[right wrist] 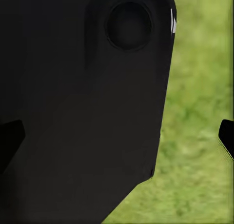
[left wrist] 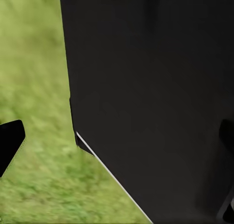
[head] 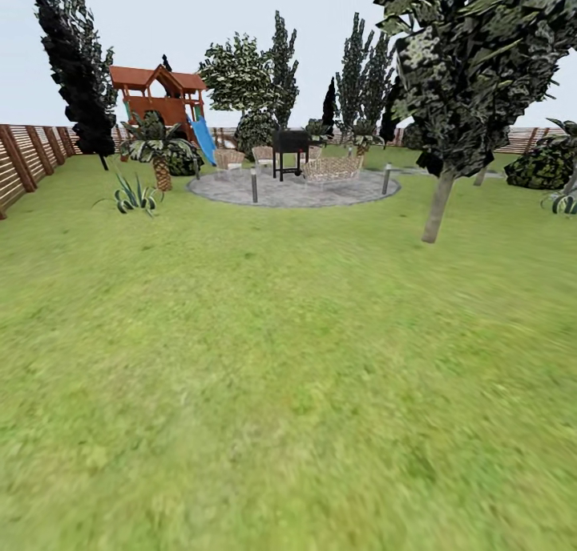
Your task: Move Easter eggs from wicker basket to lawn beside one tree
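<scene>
Lawn [head: 272, 375]: wide green grass, foreground to fence line. No eggs or basket in sight on it.
Tree [head: 439, 207]: right of centre on the lawn; pale grey-beige trunk, long axis near upright, leaning slightly rightward toward the top; dark angular foliage flecked pale green above.
Paved patch [head: 292, 189]: round, grey, beyond the lawn's middle; black grill [head: 290, 146], wicker seats [head: 332, 169] and short posts on it.
Play tower [head: 164, 98]: red-brown, roofed, blue slide, far left.
Fence [head: 28, 158]: brown horizontal slats, left edge.
Writing, labels: none legible.
Left tool [left wrist: 117, 151]: dark fingertip ends at the frame's edges, black robot body between, grass behind; opening and hold cannot be told.
Right tool [right wrist: 119, 136]: likewise, cannot be told.
</scene>
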### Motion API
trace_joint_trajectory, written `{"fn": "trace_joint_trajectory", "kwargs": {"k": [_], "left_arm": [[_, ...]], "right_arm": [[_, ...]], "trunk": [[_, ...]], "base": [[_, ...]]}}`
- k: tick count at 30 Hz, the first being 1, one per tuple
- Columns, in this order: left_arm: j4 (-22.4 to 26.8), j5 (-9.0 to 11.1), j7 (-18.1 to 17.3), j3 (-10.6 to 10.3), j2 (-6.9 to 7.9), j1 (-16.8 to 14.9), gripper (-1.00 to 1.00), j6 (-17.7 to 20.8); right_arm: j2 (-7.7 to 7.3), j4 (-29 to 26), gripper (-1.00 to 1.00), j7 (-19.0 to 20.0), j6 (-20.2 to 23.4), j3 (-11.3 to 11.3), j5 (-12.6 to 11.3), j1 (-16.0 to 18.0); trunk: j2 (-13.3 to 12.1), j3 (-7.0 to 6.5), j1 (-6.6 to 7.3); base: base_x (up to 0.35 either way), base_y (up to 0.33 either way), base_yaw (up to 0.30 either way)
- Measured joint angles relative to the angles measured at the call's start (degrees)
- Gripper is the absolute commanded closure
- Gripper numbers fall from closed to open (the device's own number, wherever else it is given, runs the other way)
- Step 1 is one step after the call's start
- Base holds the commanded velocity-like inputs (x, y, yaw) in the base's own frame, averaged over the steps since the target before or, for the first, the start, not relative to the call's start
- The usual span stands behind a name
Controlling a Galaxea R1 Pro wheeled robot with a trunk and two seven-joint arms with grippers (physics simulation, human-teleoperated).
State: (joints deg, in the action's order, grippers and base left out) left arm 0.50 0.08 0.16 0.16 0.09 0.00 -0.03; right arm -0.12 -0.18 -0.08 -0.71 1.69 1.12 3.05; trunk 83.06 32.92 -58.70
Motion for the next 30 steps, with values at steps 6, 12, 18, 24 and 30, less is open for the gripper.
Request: {"fn": "trace_joint_trajectory", "kwargs": {"k": [6,12,18,24,30], "left_arm": [[-0.01,0.00,0.00,0.01,0.00,0.00,-1.00,-0.01],[-0.02,0.00,0.00,0.01,0.00,0.00,-1.00,0.01],[-0.01,0.00,0.12,0.01,0.00,0.00,-1.00,0.03],[-0.02,0.00,0.23,0.01,0.00,0.00,-1.00,-0.01],[-0.02,0.00,0.24,0.01,0.00,0.00,-1.00,0.02]], "right_arm": [[-0.01,0.01,-1.00,0.00,-0.01,0.00,0.00,0.00],[-0.02,0.01,-1.00,0.00,0.00,0.00,0.00,0.00],[0.00,0.00,-1.00,0.00,0.00,0.00,0.00,0.00],[-0.03,0.00,-1.00,0.00,0.00,0.00,0.00,0.00],[-0.01,-0.01,-1.00,0.00,0.01,0.00,0.00,0.00]], "trunk": [[0.00,0.00,0.00],[0.00,0.00,0.00],[0.00,0.00,0.00],[0.00,0.00,0.00],[0.00,0.00,0.00]], "base": [[0.322,0.000,0.000],[0.322,0.000,0.000],[0.322,0.000,0.000],[0.322,0.000,0.000],[0.322,0.000,0.000]]}}
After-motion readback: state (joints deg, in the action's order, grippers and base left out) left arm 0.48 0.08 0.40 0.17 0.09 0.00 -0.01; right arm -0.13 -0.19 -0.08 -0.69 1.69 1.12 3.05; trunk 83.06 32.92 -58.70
